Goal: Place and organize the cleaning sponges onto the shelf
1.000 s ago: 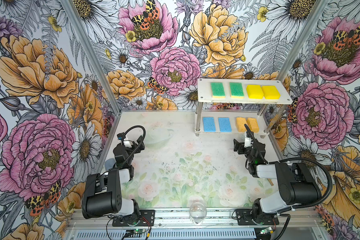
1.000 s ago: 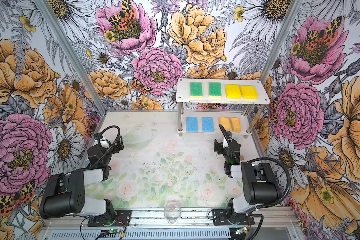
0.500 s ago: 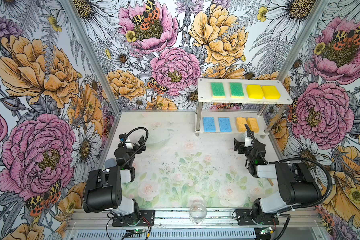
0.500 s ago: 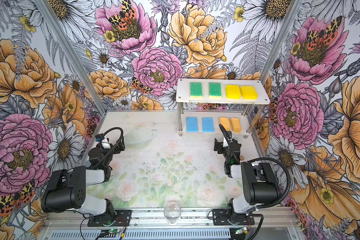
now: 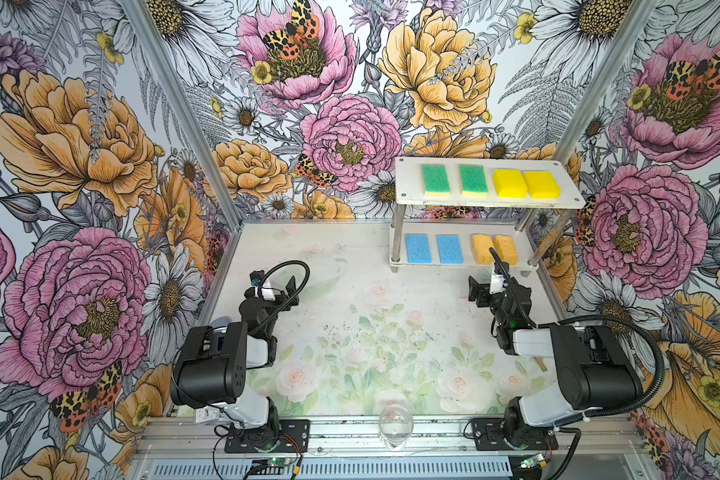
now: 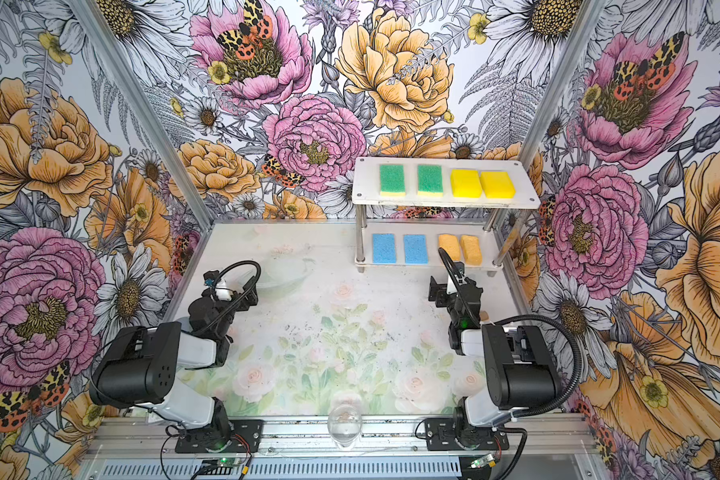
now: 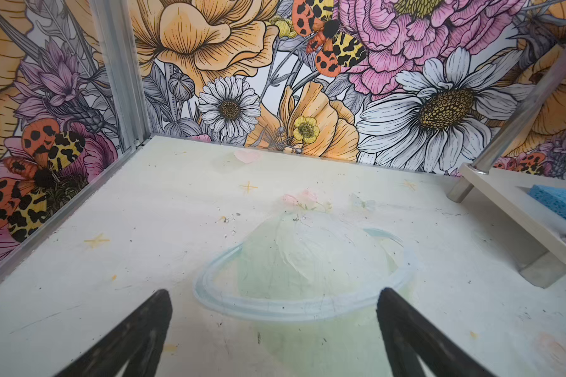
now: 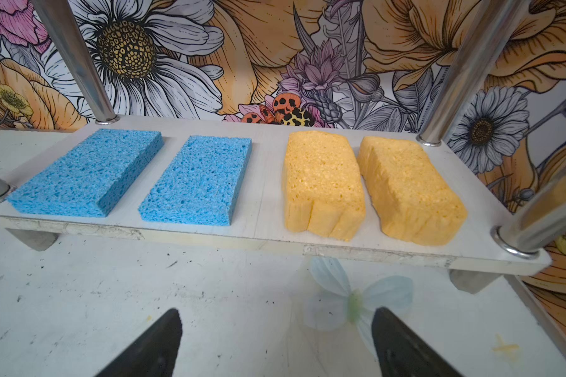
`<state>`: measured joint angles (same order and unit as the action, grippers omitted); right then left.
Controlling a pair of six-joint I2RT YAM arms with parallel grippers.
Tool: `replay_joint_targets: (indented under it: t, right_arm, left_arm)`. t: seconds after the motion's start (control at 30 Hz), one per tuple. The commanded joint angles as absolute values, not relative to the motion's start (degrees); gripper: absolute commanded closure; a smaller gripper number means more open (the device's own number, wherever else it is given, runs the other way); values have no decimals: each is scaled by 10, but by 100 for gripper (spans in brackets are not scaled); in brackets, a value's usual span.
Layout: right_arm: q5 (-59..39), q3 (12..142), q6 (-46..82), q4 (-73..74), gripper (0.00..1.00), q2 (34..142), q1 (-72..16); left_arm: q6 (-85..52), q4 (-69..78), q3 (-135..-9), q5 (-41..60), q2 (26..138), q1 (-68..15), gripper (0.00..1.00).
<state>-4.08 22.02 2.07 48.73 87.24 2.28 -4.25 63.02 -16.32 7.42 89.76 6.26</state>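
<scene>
Shelf (image 5: 404, 195) stands at 1 o'clock on the tabletop (image 5: 391, 332). We log two green sponges (image 5: 435, 179) and two yellow sponges (image 5: 510, 183) on its top board, and two blue sponges (image 8: 190, 182) and two orange sponges (image 8: 324, 182) on the lower board. Left fingers (image 7: 134, 336) apart, empty. Right fingers (image 8: 406, 349) apart, empty, facing the lower board.

Floral wallpaper walls (image 5: 350, 137): big pink and orange peonies, daisies, moths. Silver aluminium corner posts (image 5: 186, 116). Scuffed white tabletop (image 5: 371, 332) had a faded rose print. Lighting was even.
</scene>
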Motion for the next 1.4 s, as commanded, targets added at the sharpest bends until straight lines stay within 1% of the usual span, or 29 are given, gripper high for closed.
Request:
replay_joint_targets:
  t: [0.0,0.1,0.13,0.17,1.37]
  right_arm:
    - [-30,220,28,504,6,879,22]
    - [-30,220,29,503,6,880,22]
    - [-29,220,28,503,5,880,22]
    - [-30,220,28,503,1,879,22]
    - [-28,227,30,494,0,881,23]
  left_arm:
    - [-29,603,-190,54,895,56,1]
    - [-17,569,-205,29,892,42,1]
    - [-14,563,-206,35,890,41,1]
    - [-8,559,-210,48,892,42,1]
    - [13,545,-215,50,890,25,1]
